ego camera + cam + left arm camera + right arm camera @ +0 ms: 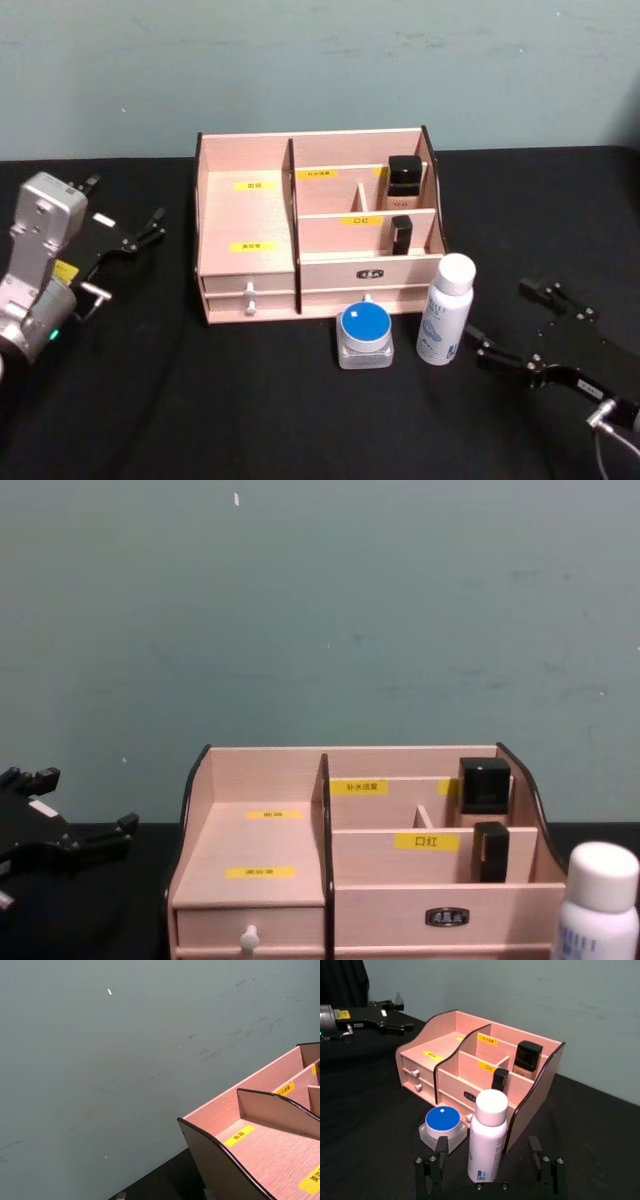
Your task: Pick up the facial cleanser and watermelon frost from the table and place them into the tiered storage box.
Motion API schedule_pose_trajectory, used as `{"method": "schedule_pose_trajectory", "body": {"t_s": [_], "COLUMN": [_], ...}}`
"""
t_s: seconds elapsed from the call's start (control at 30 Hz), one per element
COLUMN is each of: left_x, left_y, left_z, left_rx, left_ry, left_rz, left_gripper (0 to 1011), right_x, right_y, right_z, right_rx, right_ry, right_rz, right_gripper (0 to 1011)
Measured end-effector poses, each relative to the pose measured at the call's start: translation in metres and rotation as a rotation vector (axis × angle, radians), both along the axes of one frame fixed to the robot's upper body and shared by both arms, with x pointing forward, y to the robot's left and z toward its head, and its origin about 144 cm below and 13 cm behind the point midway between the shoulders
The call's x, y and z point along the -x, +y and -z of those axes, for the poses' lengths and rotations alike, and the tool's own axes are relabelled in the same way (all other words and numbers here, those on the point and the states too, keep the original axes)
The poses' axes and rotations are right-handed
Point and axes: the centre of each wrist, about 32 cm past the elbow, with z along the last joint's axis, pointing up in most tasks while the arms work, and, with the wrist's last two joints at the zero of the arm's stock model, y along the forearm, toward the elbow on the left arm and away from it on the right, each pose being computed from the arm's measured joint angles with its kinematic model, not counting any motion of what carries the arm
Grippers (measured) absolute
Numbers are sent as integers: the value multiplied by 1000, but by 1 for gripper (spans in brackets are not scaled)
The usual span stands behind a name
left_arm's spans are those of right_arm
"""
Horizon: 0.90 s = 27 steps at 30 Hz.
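the left gripper (127, 203) hovers with its fingers spread, left of the tiered storage box (245, 215) and well apart from the blue-lidded jar (365, 335) and the white bottle (447, 310). jar and bottle stand upright just in front of the box, side by side and not touching. the right gripper (497, 311) sits low to the bottle's right with its fingers wide apart, the bottle just ahead of the gap and untouched. bare black table (200, 400) lies in front of both things and to the right of the box, and a wall (320, 610) rises behind. the box's left stepped shelves show bare wood and yellow labels (254, 185). a squat black case (404, 175) sits in the rear right compartment, and a slim black case (401, 235) in the one before it.
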Motion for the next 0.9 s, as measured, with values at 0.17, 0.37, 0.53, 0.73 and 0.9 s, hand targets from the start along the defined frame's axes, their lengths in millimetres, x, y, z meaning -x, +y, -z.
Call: {"method": "schedule_pose_trajectory", "body": {"t_s": [0.17, 0.37, 0.53, 0.73, 0.9], "left_x": [0, 0, 0, 0, 0], "left_y": [0, 0, 0, 0, 0], "left_z": [0, 0, 0, 0, 0], "left_rx": [0, 0, 0, 0, 0], "left_ry": [0, 0, 0, 0, 0], "left_rz": [0, 0, 0, 0, 0], "left_gripper": [1001, 1001, 1001, 1001, 1001], "right_x": [-6, -15, -25, -35, -42], "right_y": [2, 5, 7, 10, 13], "right_z": [8, 17, 24, 27, 30], "right_rx": [-8, -10, -5, -8, -16], "right_ry": [24, 43, 49, 47, 50], "right_rz": [-9, -16, -19, -28, -36], "right_gripper": [1002, 1002, 1002, 1002, 1002]}}
